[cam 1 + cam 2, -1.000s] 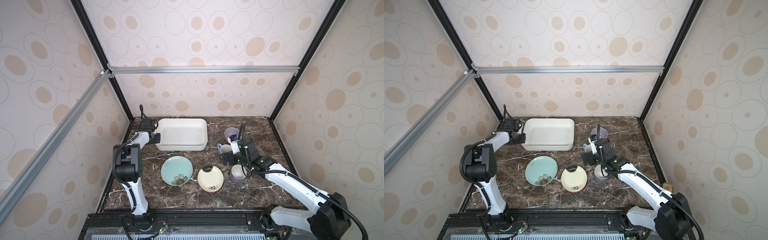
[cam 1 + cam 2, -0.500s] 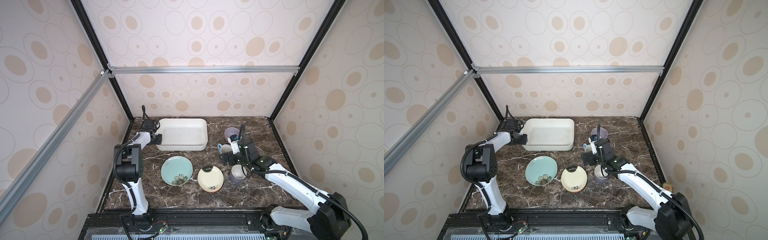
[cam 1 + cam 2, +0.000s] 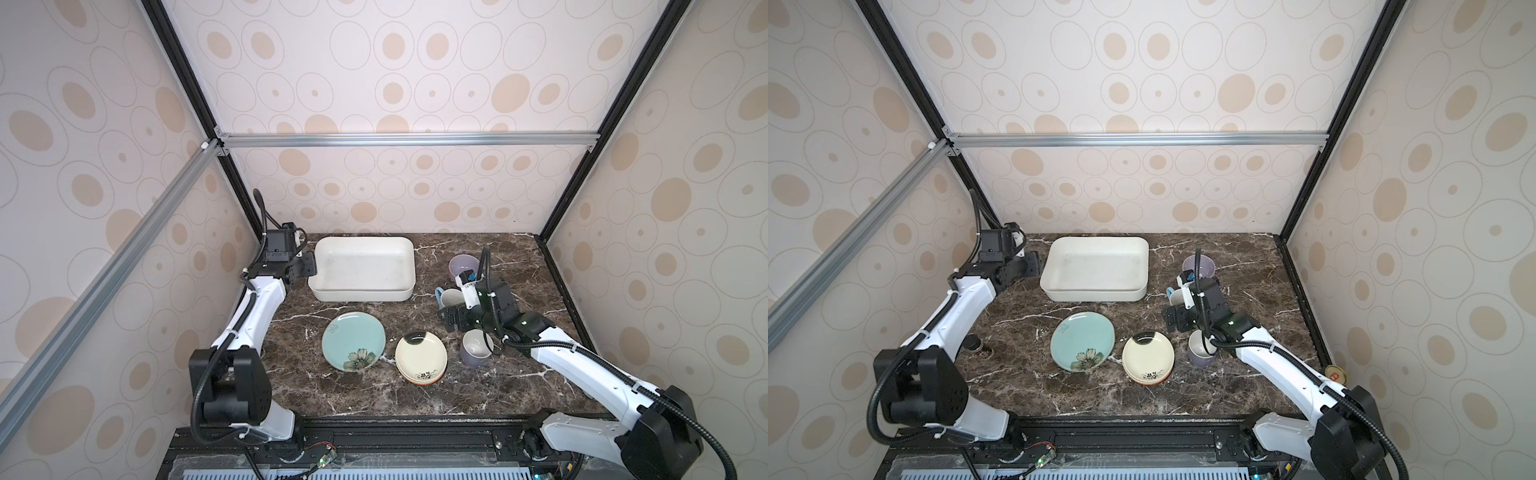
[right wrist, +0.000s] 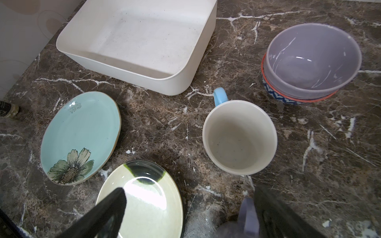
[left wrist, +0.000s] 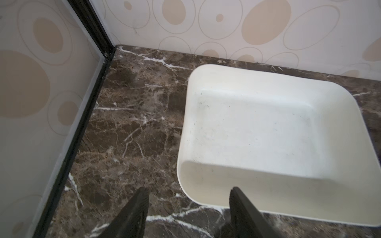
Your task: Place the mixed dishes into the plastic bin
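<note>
Closest to me, the small cream floral plates (image 3: 420, 355) and teal flower plate (image 3: 353, 340) sit on the surface. The purple mug (image 3: 476, 353) is down by my right hand (image 4: 189, 193), which is spread wide and empty. The light blue mug (image 4: 239, 138) is just ahead of it. Past that, the lavender bowl (image 4: 313, 59) is nested in the red-patterned bowl (image 4: 288, 99). Way back, my left hand (image 5: 188, 189) is open at the plastic bin (image 3: 361, 296)'s left corner.

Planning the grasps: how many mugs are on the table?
2. The light blue mug stands right of the plastic bin; the purple mug, beside the cream plates. None seems hidden.
</note>
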Action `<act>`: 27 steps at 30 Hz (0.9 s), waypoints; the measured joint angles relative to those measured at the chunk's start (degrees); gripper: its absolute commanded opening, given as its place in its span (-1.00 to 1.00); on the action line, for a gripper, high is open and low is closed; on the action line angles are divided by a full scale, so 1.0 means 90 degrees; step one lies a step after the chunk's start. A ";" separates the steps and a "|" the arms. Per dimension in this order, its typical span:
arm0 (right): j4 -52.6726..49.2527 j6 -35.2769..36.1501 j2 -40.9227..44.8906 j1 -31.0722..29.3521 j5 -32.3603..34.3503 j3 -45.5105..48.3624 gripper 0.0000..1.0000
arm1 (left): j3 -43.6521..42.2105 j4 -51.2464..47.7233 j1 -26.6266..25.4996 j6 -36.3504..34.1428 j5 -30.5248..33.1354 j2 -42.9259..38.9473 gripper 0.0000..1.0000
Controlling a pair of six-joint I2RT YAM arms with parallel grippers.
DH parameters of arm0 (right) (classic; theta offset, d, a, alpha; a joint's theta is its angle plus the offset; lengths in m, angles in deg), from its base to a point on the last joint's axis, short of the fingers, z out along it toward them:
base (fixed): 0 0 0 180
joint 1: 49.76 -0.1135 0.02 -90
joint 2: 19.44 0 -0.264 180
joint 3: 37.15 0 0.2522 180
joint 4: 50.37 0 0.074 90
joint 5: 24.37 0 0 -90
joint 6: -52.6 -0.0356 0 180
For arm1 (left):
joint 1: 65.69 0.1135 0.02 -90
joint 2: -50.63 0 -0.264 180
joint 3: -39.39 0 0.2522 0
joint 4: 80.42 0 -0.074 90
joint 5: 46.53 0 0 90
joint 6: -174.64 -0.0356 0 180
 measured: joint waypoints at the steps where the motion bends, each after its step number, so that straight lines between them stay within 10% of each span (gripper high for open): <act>1: -0.0029 -0.0012 -0.0010 -0.0015 -0.0027 -0.0022 0.99 | -0.0321 -0.0010 -0.0138 0.0146 -0.0002 -0.0221 0.29; 16: -0.0481 -0.0413 -0.1974 -0.1088 -0.0697 -0.1783 0.19 | -0.3643 -0.0243 -0.1251 0.2147 -0.0124 -0.3565 0.21; 27: -0.1042 -0.0546 -0.3810 -0.1566 -0.1433 -0.3393 0.08 | -0.4636 0.0170 -0.1564 0.2948 0.0017 -0.3150 0.11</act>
